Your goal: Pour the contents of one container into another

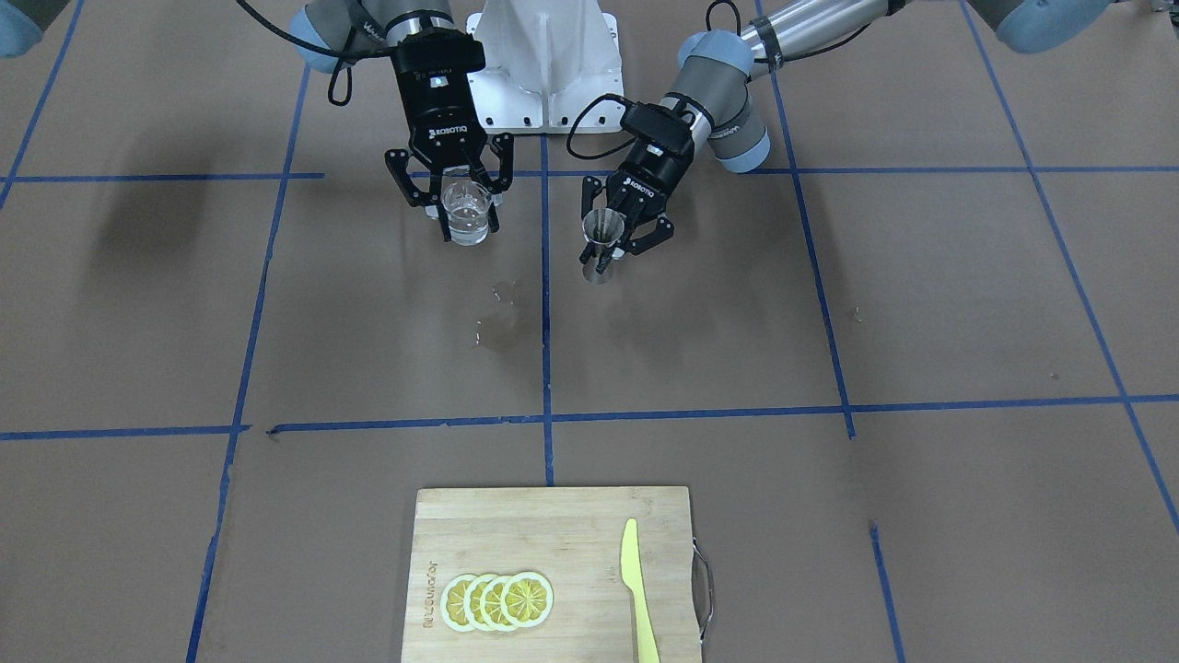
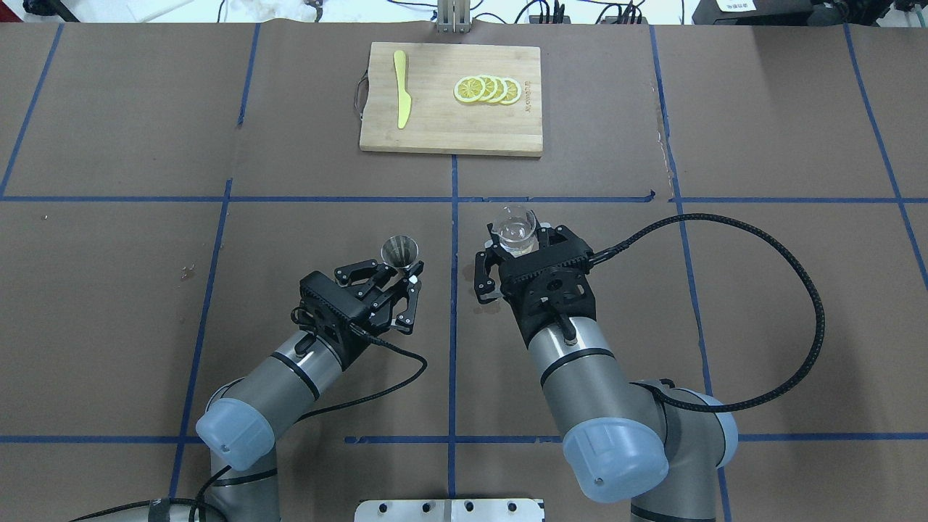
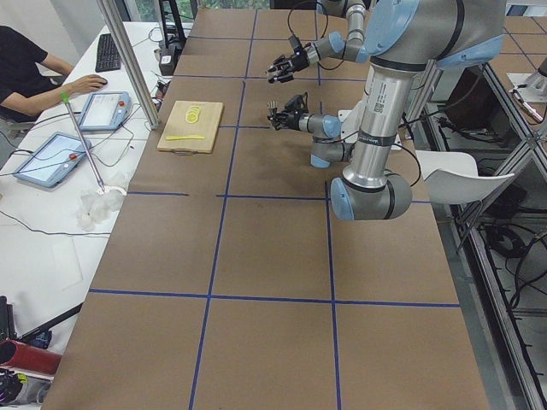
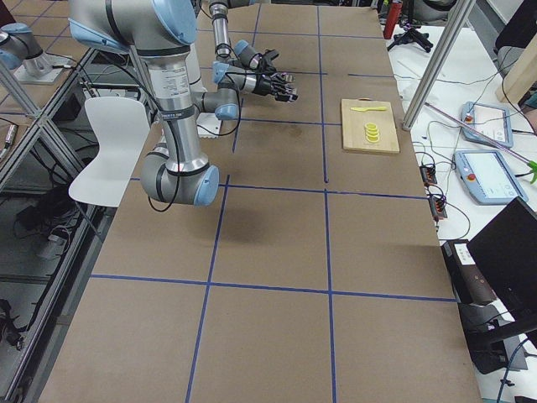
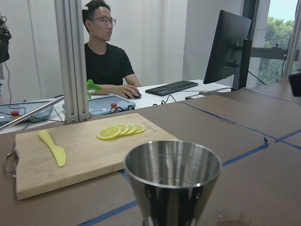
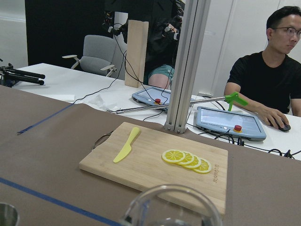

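Cup (image 1: 466, 212), clamped in my right end effector (image 2: 516, 236), is risking spilling onto the table (image 1: 921, 304) because the jigger (image 1: 603, 230) my left end effector (image 2: 401, 267) is pinching is standing apart, narrow-mouthed.

Both arms reach forward, left claw (image 2: 397, 265) and right claw (image 2: 516, 241) clamped

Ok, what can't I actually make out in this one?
- Liquid level in the glass cup: see-through in the front view; cut off by the bottom edge in the right wrist view.
- Inside of the jigger: only dark reflections in the left wrist view; too small overhead.
- Jigger's lower cone: below the left wrist view's edge.
- Grips of the left pincer and right pincer: too small in both side views.
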Tool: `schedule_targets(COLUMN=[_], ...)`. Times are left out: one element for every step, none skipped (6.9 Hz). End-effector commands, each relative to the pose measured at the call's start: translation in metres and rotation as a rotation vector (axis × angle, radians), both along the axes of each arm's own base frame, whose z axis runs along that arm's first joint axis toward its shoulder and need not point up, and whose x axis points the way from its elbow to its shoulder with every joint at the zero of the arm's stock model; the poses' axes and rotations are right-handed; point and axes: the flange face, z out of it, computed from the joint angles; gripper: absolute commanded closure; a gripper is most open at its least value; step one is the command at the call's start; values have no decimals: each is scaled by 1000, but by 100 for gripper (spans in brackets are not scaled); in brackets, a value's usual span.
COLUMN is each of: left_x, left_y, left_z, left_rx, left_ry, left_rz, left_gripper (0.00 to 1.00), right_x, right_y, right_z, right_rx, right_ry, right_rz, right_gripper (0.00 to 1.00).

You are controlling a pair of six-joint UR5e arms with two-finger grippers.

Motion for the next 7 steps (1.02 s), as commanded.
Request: schedule_targets(left_x=[9,16,21,23,27,32,41], left_y=[0,0,-1,0,1,0,-2], left_z=[6,-2,-6,-12,-19,-20,-26], left_rx=[32,49,92,105,112,112,113], left_ry=[7,4,-41,-37,-29,-32,-33], left_rz=[24,35,24,39,52,53,53], left_gripper=[100,100,100,100,100,100,100], right_x=[0,-5,-6,-11,-14,-16,-16], right_y=[5,5,6,6,5,6,5], right_z=[-19,-34,-44,-54,-57,-58,-64], right_rx=[9,5,0,-4,-10,1,14], right_ry=[23,47,74,106,140,181,198], right_rz=[-28,-30,-32,-32,-33,-40,-41], right_gripper=[100,100,100,100,100,100,100])
